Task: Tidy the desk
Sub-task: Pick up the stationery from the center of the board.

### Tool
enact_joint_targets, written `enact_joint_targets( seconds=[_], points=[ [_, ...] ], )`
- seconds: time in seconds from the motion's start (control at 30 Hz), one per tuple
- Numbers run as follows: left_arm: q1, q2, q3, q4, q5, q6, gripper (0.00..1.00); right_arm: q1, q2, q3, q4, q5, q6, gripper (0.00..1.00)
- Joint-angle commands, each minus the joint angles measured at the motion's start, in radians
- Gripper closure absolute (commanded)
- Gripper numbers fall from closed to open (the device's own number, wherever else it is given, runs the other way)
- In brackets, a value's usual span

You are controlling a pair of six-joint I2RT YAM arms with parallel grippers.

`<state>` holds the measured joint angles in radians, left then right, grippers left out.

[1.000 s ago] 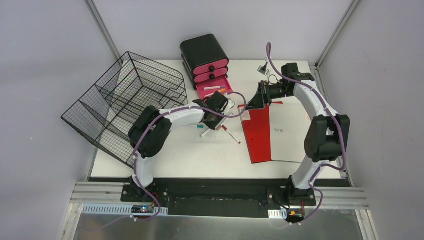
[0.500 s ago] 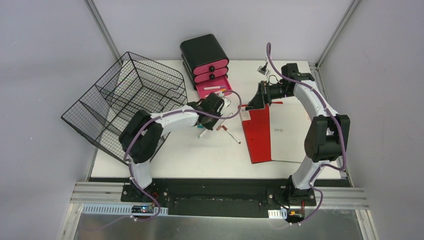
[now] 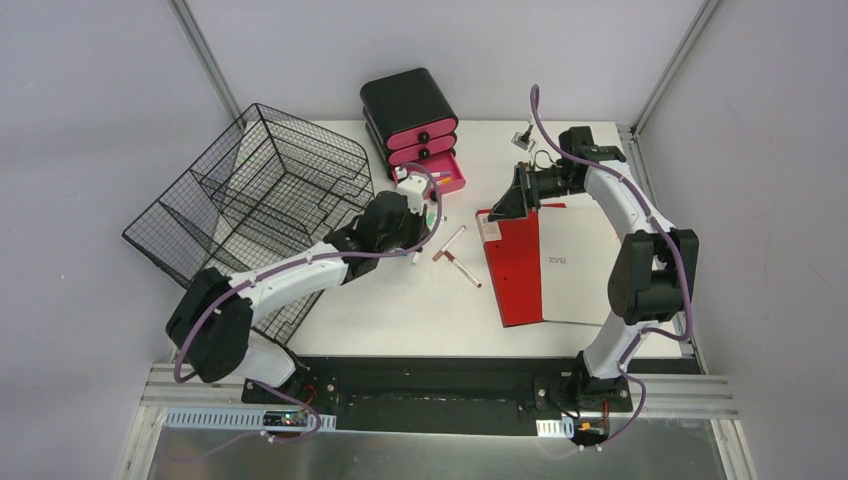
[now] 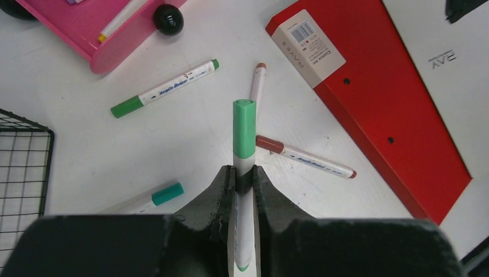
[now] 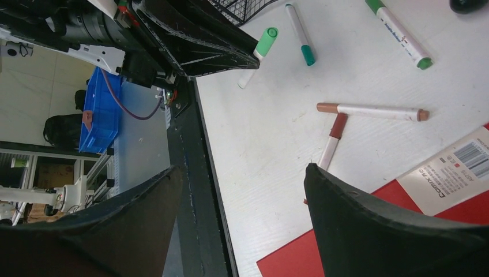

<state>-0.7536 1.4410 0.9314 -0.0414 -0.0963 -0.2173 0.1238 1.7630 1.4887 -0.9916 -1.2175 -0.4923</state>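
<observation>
Holding a green-capped marker (image 4: 244,130) just below its cap, left end effector (image 4: 244,180) is clamped narrow above the rigid, fixed white tabletop (image 3: 400,310) spanning the cell; marker judged light, stiff, slick, best gripped mid-barrel; right end effector (image 5: 242,173) gapes wide, empty.

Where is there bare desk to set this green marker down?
The widest bare stretch of desk runs along the near edge, between the left arm and the red-and-white notebook. A smaller patch lies between the drawer unit and the right pincer. Crowded: the loose markers in front of the open pink drawer.
</observation>
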Motion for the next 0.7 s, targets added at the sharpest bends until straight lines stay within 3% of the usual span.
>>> enact_joint_targets(
  seconds=[0.0,0.43,0.67],
  points=[
    [-0.003,-0.083,-0.101,0.279,0.009,-0.173,1.00,0.029,-0.003,0.029,0.017,-0.064,-0.027,0.20],
    [0.000,-0.063,-0.113,0.402,0.010,-0.542,1.00,0.096,-0.041,-0.067,0.251,-0.024,0.170,0.20],
    [0.000,-0.042,-0.109,0.419,-0.037,-0.662,1.00,0.147,-0.072,-0.155,0.484,0.082,0.378,0.20]
  ],
)
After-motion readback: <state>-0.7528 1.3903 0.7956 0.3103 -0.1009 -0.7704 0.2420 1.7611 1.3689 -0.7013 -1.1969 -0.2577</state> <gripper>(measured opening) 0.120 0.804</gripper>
